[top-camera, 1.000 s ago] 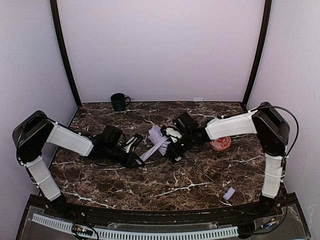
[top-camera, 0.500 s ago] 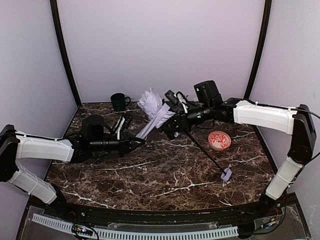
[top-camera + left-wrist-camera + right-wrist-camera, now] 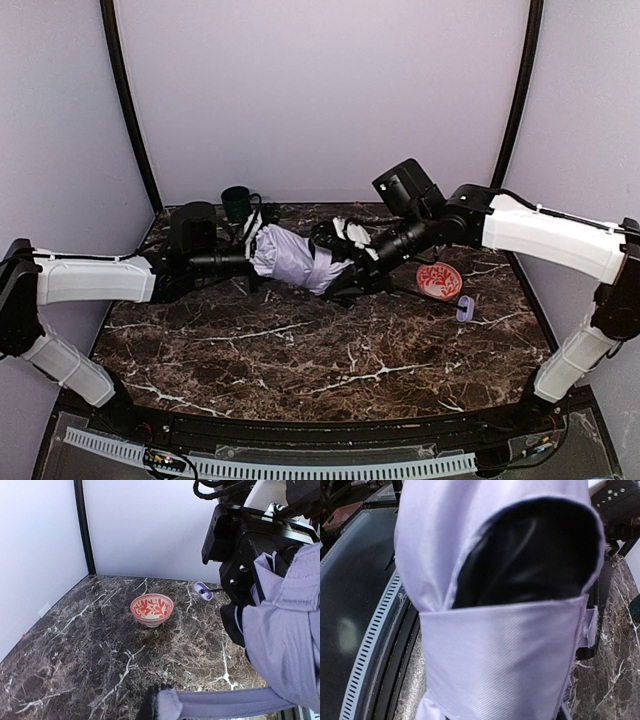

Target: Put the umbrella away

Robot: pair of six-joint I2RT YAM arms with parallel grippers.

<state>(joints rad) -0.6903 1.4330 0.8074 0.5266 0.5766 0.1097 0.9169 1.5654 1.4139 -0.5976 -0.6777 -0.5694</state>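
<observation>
One bundled umbrella point(image 3: 290, 258) is held up between the left fingers point(image 3: 252, 240) and right fingers point(image 3: 352, 238), both clamping it, with one red-patterned bowl point(image 3: 440, 281) right of it and one green mug point(image 3: 237, 203) behind.

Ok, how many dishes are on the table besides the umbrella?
2. The dark green mug stands at the back, left of centre; the red-patterned bowl sits toward the right. Others could be hidden.

Robot lab booth: blank pale walls point(image 3: 320, 100), marbled tabletop point(image 3: 300, 350)
</observation>
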